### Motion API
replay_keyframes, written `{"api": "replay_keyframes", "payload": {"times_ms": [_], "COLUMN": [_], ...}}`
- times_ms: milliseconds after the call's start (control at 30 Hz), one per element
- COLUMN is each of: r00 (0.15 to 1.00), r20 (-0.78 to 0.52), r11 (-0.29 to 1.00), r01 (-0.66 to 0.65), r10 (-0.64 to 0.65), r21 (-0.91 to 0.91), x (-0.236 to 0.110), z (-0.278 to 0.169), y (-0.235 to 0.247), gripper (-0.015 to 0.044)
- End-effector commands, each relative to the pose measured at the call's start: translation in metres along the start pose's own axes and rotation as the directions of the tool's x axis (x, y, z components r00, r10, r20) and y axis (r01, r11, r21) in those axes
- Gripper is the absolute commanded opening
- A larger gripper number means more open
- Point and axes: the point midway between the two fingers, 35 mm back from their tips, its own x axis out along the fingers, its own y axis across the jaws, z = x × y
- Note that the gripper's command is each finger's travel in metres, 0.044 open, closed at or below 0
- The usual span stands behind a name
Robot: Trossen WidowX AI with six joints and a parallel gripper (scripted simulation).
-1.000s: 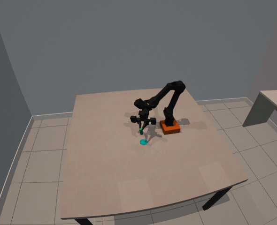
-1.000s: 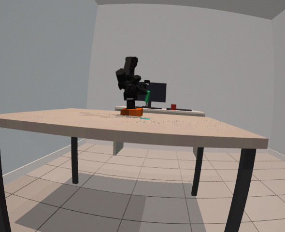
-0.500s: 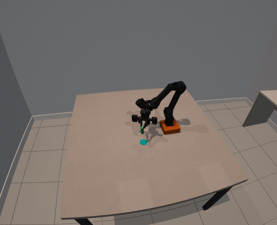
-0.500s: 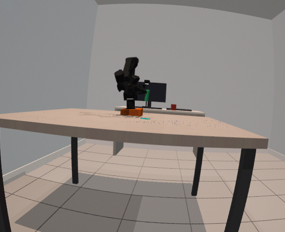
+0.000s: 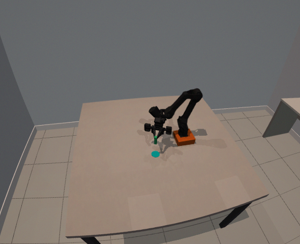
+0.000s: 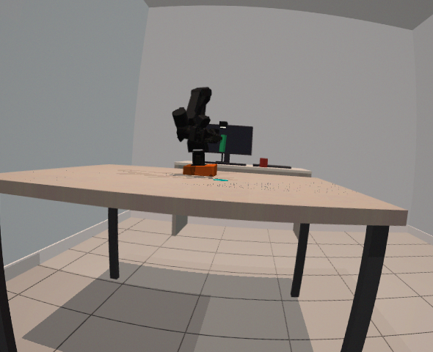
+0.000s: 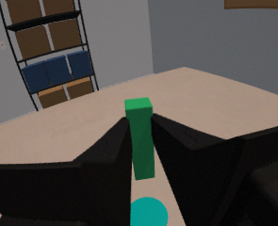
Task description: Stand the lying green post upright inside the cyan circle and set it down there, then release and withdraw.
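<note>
My gripper (image 5: 156, 136) (image 7: 139, 121) is shut on the green post (image 5: 155, 140) (image 6: 222, 143) (image 7: 140, 139) and holds it upright in the air, well above the table (image 5: 113, 183). The cyan circle (image 5: 155, 154) (image 6: 220, 180) (image 7: 149, 217) is a flat disc on the table top. In the wrist view it lies just below the post's lower end. In the top view the post hangs a little behind the circle and does not touch the table.
The arm's orange base (image 5: 184, 138) (image 6: 199, 169) stands on the table to the right of the circle. A second table (image 6: 243, 168) with a monitor and a red cup (image 6: 263, 162) stands beyond. A shelf rack (image 7: 47, 44) shows in the wrist view.
</note>
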Motion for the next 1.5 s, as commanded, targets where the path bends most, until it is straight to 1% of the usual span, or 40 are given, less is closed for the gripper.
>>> {"api": "replay_keyframes", "payload": {"times_ms": [0,167,767,1467], "r00": [1.0,0.999,0.999,0.999], "r20": [0.018,0.038,0.039,0.038], "r11": [1.0,0.999,0.999,0.999], "r01": [-0.006,-0.01,-0.01,-0.01], "r10": [0.007,0.011,0.012,0.012], "r21": [-0.018,-0.035,-0.035,-0.035], "x": [-0.002,-0.005,-0.005,0.002], "z": [0.0,0.001,-0.001,-0.042], "y": [0.004,0.007,0.007,-0.002], "gripper": [0.0023,0.0023,0.0023,0.0023]}}
